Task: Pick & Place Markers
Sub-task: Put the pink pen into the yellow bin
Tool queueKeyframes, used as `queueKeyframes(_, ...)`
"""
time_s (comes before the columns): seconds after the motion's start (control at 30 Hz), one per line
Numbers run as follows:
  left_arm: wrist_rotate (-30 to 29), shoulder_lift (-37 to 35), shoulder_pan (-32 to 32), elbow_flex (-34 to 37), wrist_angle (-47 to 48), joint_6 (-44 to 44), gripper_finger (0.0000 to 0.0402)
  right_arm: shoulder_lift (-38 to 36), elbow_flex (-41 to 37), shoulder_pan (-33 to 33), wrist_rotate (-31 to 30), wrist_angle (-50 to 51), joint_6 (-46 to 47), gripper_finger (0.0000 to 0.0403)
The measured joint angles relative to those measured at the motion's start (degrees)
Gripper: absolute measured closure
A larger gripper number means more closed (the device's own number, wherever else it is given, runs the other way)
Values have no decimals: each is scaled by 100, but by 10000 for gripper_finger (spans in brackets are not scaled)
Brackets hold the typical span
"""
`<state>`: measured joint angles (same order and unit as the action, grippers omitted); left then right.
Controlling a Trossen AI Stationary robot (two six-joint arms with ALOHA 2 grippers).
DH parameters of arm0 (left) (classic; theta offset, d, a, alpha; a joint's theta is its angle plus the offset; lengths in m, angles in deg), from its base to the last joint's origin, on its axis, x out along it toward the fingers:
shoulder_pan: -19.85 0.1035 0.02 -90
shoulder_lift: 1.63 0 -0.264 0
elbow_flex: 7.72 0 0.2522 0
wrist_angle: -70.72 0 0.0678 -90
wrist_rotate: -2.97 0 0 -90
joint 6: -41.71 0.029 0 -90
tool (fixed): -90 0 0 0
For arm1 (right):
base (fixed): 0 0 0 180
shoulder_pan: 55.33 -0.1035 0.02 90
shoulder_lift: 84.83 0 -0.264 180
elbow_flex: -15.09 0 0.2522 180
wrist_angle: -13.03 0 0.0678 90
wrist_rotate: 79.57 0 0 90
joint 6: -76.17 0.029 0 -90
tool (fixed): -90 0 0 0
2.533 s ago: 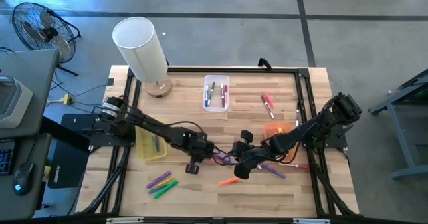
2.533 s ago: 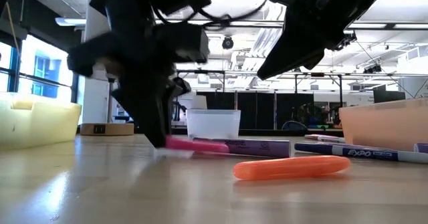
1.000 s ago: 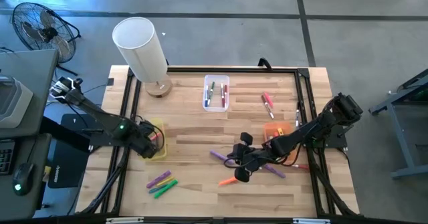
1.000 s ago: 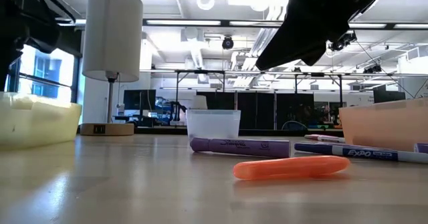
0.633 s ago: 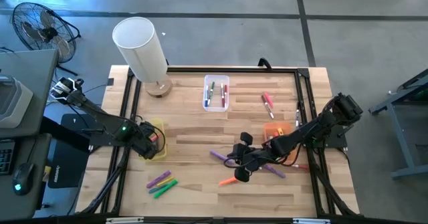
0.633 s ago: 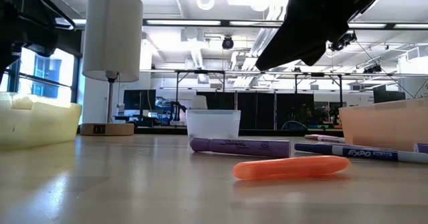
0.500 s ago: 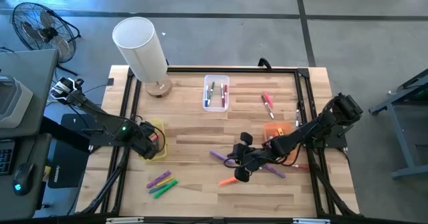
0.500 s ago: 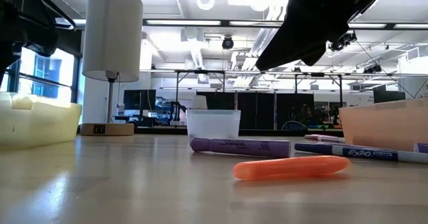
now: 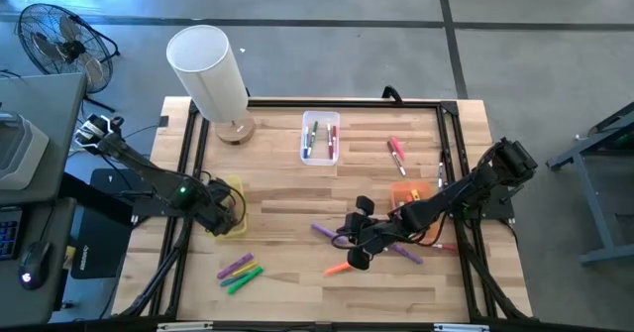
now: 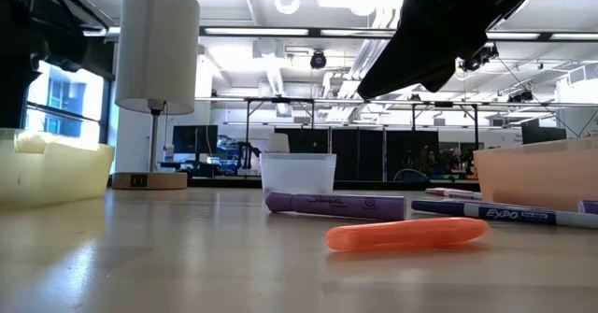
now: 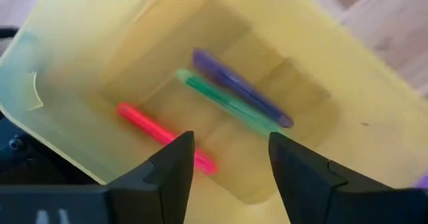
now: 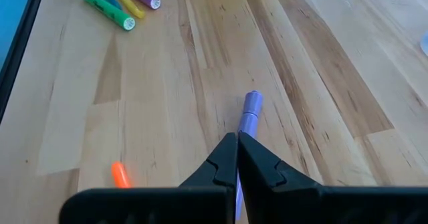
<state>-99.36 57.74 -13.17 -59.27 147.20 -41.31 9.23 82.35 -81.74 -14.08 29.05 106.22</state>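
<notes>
We see the left pincer [image 11: 227,167] above the yellow bin [image 9: 230,216] at the tabletop's left side, its fingers [image 11: 170,167] spread apart and holding nothing. Inside the bin lie three markers: a pink marker [image 11: 164,136], a green marker [image 11: 227,107] and a purple marker [image 11: 241,87], all roughly parallel along the bin's long axis. The right pincer [image 12: 237,150] is pressed shut and empty, hovering mid-tabletop over a purple marker [image 9: 324,232] that lies flat, diagonal to the tabletop's edges. An orange marker [image 10: 406,234] lies flat nearer the front edge. A cluster of purple, yellow and green markers [image 9: 239,271] lies at front left, more sit in the clear bin [image 9: 320,137] at the back, and red ones [image 9: 397,152] lie at back right. The tabletop [image 9: 287,193] is pale wood planking. A white lamp [image 9: 208,71] stands at its back left corner; a fan [image 9: 54,40] stands on the grey floor beyond.
</notes>
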Motion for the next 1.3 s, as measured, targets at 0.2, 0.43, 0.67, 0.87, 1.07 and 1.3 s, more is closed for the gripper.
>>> queueKeyframes(0.2,-509,-2,1,-663,-17,842,231,0,0,0,1,0,0,402)
queueKeyframes(0.43,-1261,50,75,-943,-1403,2952,267,2,0,13,0,-2,0,402)
queueKeyframes(0.67,-986,1058,908,-939,-3095,4998,374,4,0,15,-148,-46,0,399)
queueKeyframes(0.87,-34,1877,1794,-969,-3971,6153,386,4,-2,17,-197,-162,-50,398)
queueKeyframes(1.07,683,2395,2564,-969,-4398,6860,398,4,-2,132,-608,-354,-277,398)
queueKeyframes(1.3,1031,2398,3176,-945,-4333,7586,401,9,222,976,-912,-240,-274,402)
